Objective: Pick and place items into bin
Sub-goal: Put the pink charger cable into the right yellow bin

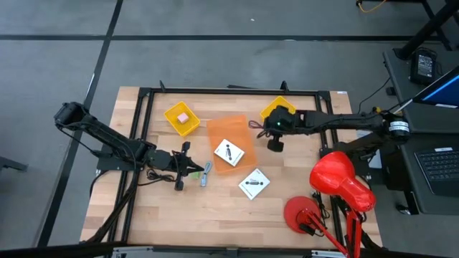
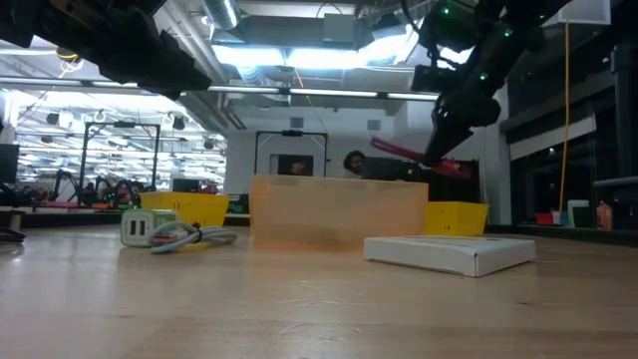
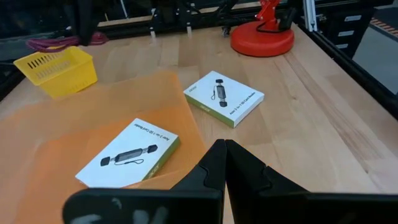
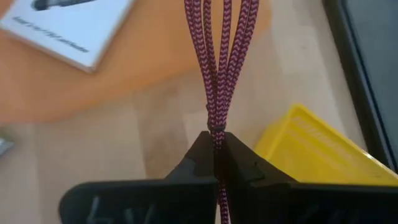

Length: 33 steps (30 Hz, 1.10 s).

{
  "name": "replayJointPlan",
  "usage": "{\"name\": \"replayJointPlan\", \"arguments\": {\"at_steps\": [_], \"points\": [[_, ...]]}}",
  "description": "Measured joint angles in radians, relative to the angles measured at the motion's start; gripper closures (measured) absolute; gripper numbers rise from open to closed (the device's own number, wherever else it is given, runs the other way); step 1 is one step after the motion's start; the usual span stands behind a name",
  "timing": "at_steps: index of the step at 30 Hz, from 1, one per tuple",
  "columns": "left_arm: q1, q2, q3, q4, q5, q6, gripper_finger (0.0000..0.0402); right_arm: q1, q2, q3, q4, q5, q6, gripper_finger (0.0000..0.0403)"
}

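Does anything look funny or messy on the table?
A little. One white box lies crooked on the bare table, outside any bin. Another white box rests in the orange bin. The right pincer is shut on a dark-red cord, which dangles in loops above the table.

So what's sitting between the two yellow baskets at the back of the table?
In the high view, the orange bin lies between the left yellow basket and the right yellow basket, with bare wood on either side of it.
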Motion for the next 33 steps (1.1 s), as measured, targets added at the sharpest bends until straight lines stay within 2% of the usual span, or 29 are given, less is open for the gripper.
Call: {"name": "replayJointPlan", "arguments": {"at_steps": [5,12,23,33], "points": [[0.0,0.0,0.0,-0.009,0.0,0.0,0.04,-0.04,0.0,0.0,-0.004,-0.001,0.021,0.0403],[0.0,0.0,0.0,-0.016,0.0,-0.001,0.04,-0.084,0.0,0.001,-0.032,0.108,0.258,0.0403],[0.0,0.0,0.0,-0.037,0.0,0.001,0.04,-0.124,0.0,0.001,-0.04,0.116,0.528,0.0403],[0.0,0.0,0.0,-0.148,0.0,0.14,0.04,-0.158,0.0,0.001,-0.042,0.143,0.758,0.0403]]}}
